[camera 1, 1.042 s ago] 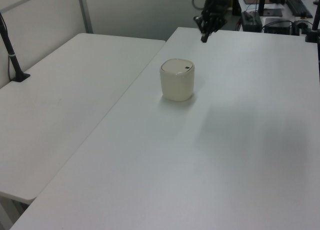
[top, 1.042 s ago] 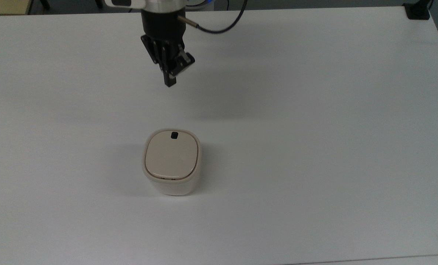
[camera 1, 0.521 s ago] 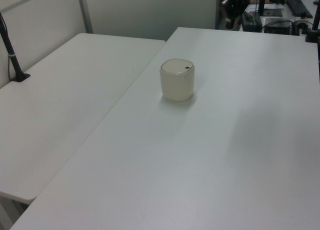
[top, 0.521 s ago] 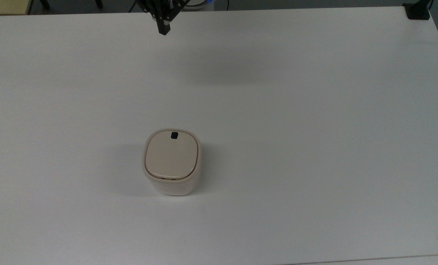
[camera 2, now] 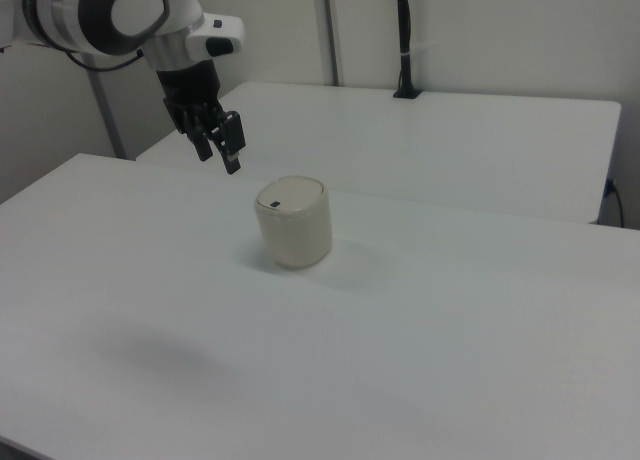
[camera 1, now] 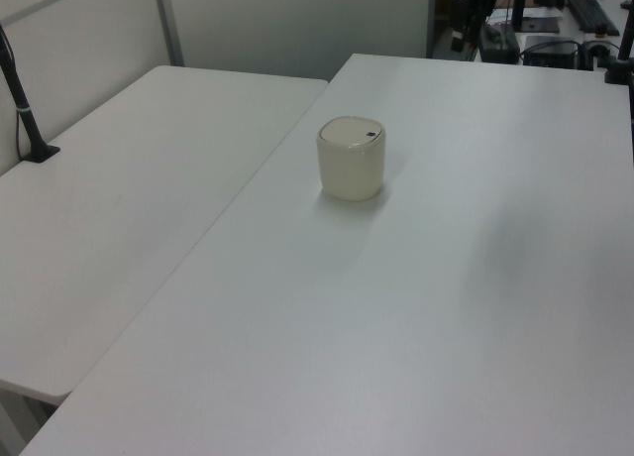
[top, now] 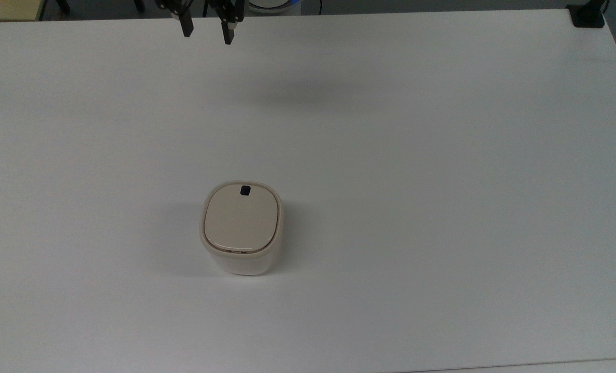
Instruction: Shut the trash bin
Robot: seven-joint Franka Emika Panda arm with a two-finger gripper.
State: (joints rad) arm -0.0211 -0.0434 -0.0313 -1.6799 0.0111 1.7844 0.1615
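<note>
With its lid (top: 241,218) lying flat and flush inside the rim, the trash bin (top: 241,228) looks already shut, so I judge the closing itself done and the arm in its parting step. The bin stands upright near the middle of the white surface (top: 442,207), a little toward the top view's left and well clear of every edge. Its small black button (top: 245,190) sits at the rim on the side facing the far edge, where the arm is. In the right view the cream body (camera 2: 294,223) shows no gap under the flap.

The claw (top: 207,26) hangs above the far edge of the surface, well apart from the bin, its two fingers (top: 186,25) spread wide with nothing between them. In the right view the claw (camera 2: 220,140) points downward, off to the right view's left of the bin and higher than its lid.

If anything remains, I would say it is only to carry the arm clear without passing back over the button, since a press there might pop the flap open again.
</note>
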